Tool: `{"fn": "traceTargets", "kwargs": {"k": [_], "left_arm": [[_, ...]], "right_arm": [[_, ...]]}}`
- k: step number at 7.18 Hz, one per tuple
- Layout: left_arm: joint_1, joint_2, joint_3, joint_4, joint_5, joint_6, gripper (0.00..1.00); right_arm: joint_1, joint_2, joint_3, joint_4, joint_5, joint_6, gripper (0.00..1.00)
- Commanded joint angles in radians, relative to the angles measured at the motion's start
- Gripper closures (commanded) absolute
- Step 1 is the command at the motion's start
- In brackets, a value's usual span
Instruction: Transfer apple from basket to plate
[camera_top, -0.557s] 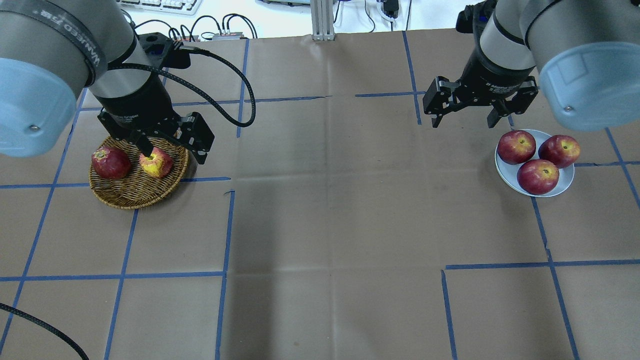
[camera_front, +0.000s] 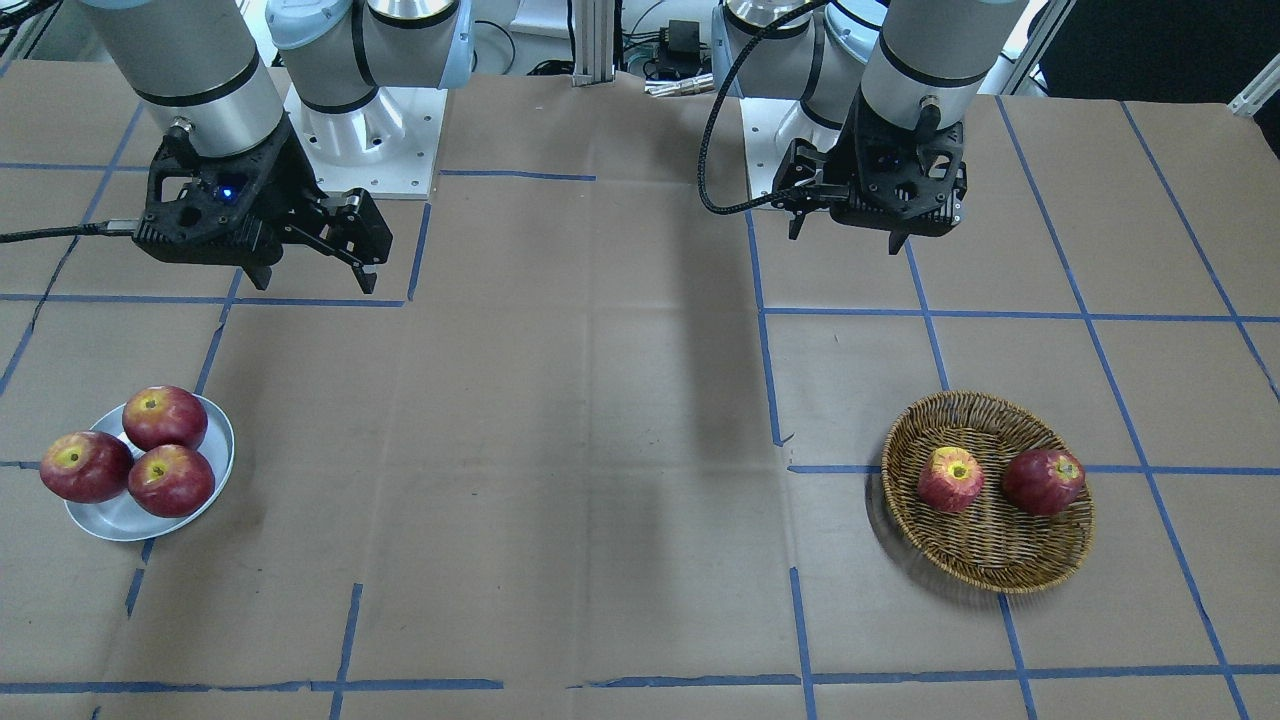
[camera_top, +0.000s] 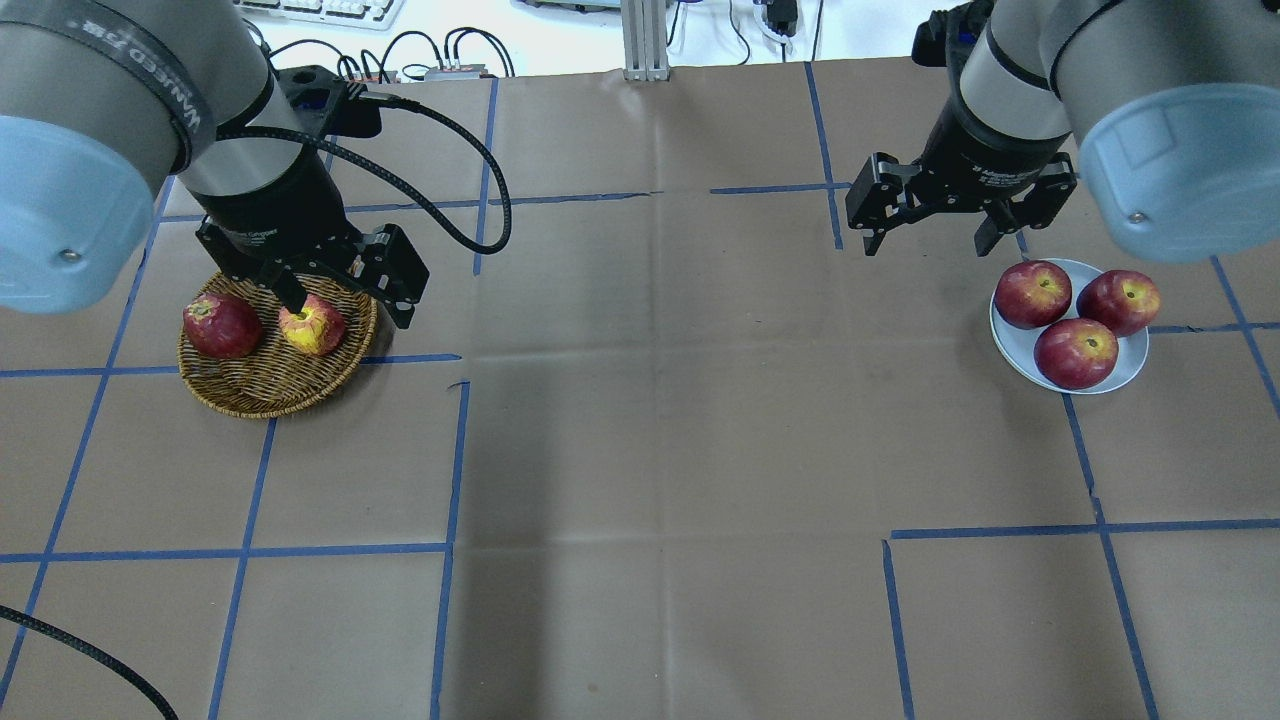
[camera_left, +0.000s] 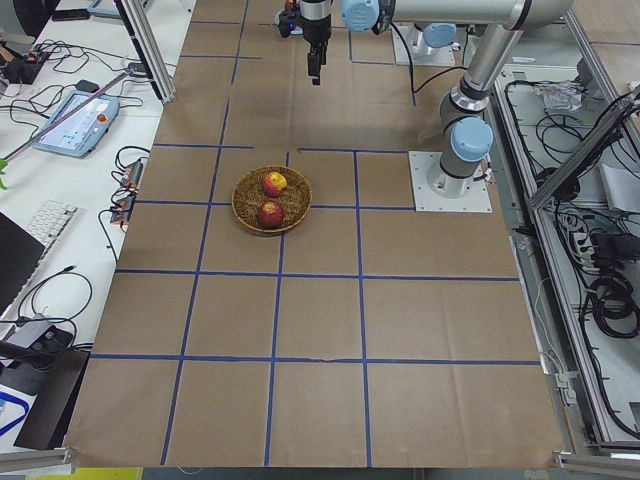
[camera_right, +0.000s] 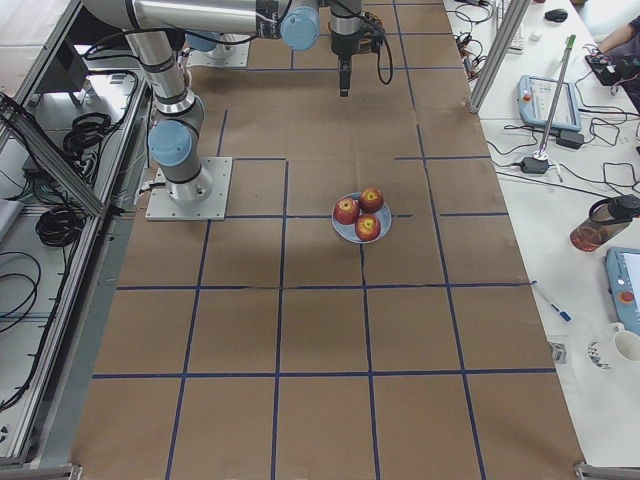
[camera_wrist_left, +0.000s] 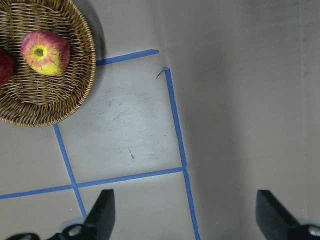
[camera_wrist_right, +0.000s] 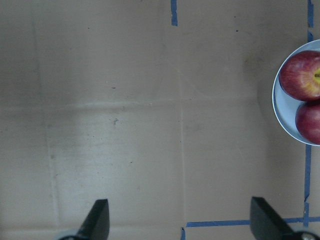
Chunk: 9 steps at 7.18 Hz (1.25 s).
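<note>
Apple not yet picked up, both grippers empty above the table.

The apple (camera_front: 950, 478) lay in the basket (camera_front: 1000, 585), at its 3 o'clock side seen from overhead, with a dark apple (camera_front: 1043, 480) just beside it at 9 o'clock. The left gripper (camera_wrist_left: 184, 210) hung high with jaws spread wide and holding nothing; in its wrist view the basket sat off at 10 o'clock, so it was not yet over the fruit. The right gripper (camera_top: 927, 240), jaws also spread and empty, hovered at about 10 o'clock from the plate (camera_front: 110, 515), which carried three dark apples (camera_front: 170, 480). By my reading nothing of the transfer was done: reaching, gripping, carrying and setting down all remained, and the crowded plate offered little bare room.
</note>
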<state>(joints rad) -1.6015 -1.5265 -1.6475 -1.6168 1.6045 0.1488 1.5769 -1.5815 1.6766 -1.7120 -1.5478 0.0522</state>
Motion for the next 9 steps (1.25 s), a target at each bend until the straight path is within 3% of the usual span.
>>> {"fn": "traceTargets", "kwargs": {"k": [1, 9], "left_arm": [[0.000, 0.000, 0.000, -0.002, 0.000, 0.000, 0.01], [0.000, 0.012, 0.003, -0.008, 0.000, 0.003, 0.01]], "right_arm": [[0.000, 0.000, 0.000, 0.000, -0.002, 0.000, 0.00], [0.000, -0.002, 0.000, 0.000, -0.002, 0.000, 0.00]]}}
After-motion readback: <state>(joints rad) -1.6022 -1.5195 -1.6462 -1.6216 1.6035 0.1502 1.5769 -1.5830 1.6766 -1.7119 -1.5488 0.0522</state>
